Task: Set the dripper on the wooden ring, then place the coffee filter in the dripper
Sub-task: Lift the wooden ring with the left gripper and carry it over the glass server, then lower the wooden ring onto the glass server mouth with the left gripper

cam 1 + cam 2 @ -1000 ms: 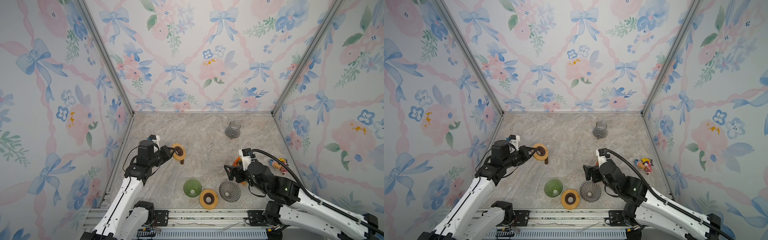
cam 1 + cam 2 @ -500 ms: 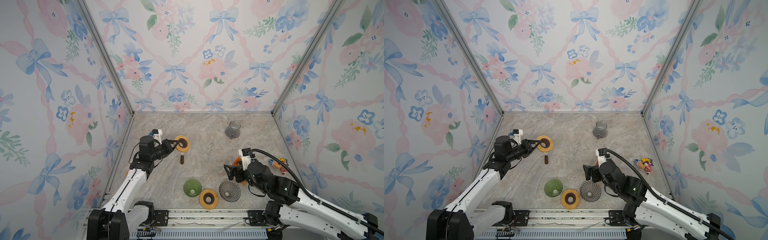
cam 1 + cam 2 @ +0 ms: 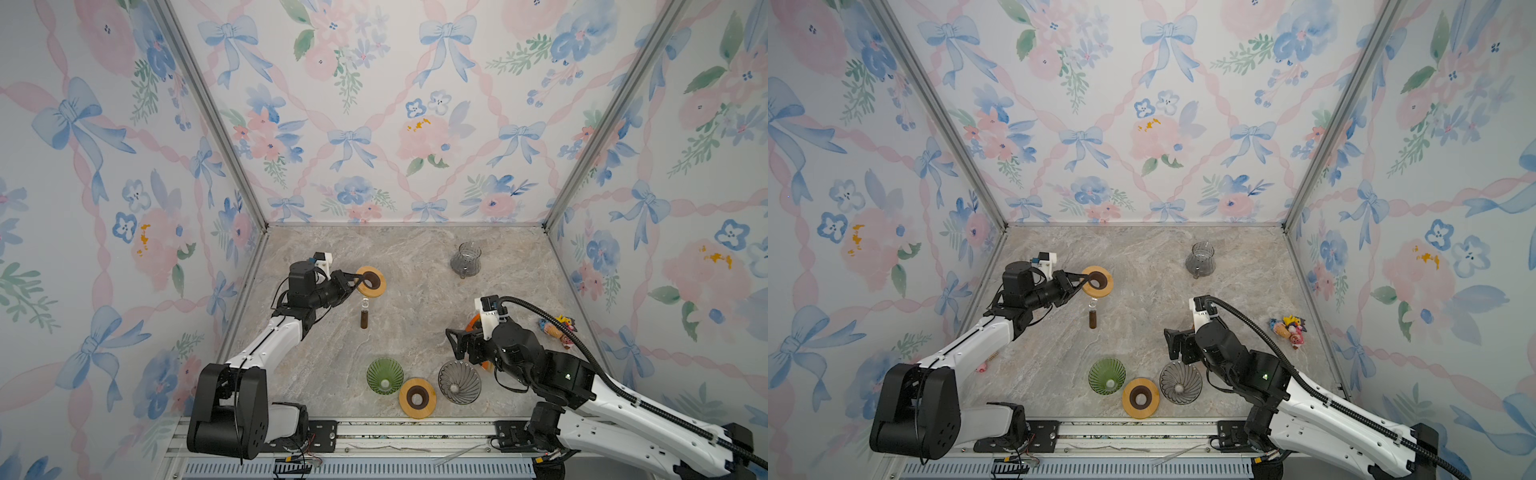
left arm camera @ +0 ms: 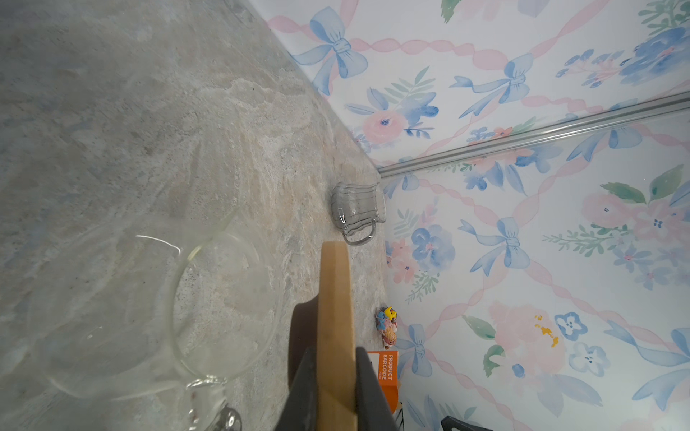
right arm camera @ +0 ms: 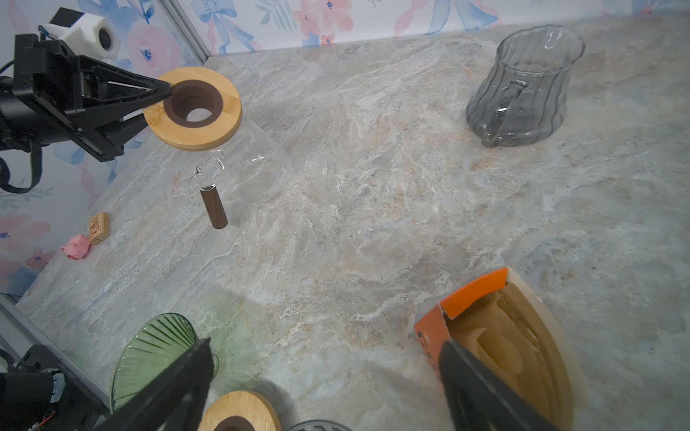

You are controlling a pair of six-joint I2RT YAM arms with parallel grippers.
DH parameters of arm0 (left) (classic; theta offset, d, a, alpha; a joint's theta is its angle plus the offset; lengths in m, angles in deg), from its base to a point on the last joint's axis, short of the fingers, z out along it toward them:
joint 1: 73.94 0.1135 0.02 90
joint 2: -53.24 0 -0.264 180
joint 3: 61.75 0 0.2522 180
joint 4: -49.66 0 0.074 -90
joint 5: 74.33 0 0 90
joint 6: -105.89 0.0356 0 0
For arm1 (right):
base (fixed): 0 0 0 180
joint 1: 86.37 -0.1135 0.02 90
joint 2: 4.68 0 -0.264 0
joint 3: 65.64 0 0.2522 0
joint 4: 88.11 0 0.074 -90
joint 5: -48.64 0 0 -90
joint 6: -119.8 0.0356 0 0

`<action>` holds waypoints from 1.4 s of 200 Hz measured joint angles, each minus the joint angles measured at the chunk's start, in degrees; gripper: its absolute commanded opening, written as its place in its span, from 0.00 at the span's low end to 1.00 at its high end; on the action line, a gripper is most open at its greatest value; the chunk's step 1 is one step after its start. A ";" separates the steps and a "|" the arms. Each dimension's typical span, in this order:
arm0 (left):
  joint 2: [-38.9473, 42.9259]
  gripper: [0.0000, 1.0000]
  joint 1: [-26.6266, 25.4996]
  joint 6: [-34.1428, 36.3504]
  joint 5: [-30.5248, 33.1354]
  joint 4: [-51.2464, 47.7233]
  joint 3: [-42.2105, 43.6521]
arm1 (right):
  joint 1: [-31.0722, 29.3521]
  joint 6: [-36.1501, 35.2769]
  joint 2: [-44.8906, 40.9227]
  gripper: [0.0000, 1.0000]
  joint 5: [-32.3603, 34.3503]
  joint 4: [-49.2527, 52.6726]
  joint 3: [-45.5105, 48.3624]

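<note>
Brown paper coffee filters stand packed in an open orange box, back and right of the flat wooden ring. A green dripper sits just left of that ring and a grey dripper just right, both mouths up.

The walls are white, patterned with pale blue bows, a lattice of twisted pink ribbons, pink and blue flowers and green leaves. The table is marbled grey and beige. At far left, the far wooden ring is pale tan with a dark brown centre; the carafe is clear, its handle dark brown. The pitcher at far right is smoky grey with vertical ribs. Near the front, the green dripper has radiating ribs, the near wooden ring is tan and brown, and the grey dripper has spiral ribs. The box is orange, its paper filters brown. The toy at right is yellow, blue and pink.
</note>
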 measured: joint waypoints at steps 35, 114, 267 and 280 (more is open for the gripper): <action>-4.04 0.08 0.15 0.20 -1.29 0.61 -3.19 | 0.00 0.00 -0.02 0.97 0.02 0.00 -0.02; -7.98 0.09 0.98 1.09 -1.92 0.85 -4.04 | 0.00 0.00 -0.02 0.96 0.04 0.00 -0.02; -11.41 0.24 1.84 3.28 -1.75 1.25 -4.04 | 0.00 0.04 -0.13 0.96 0.04 -0.02 -0.02; -11.63 0.26 2.01 3.78 -1.36 0.26 -4.04 | 0.00 0.04 -0.13 0.97 0.04 -0.02 -0.02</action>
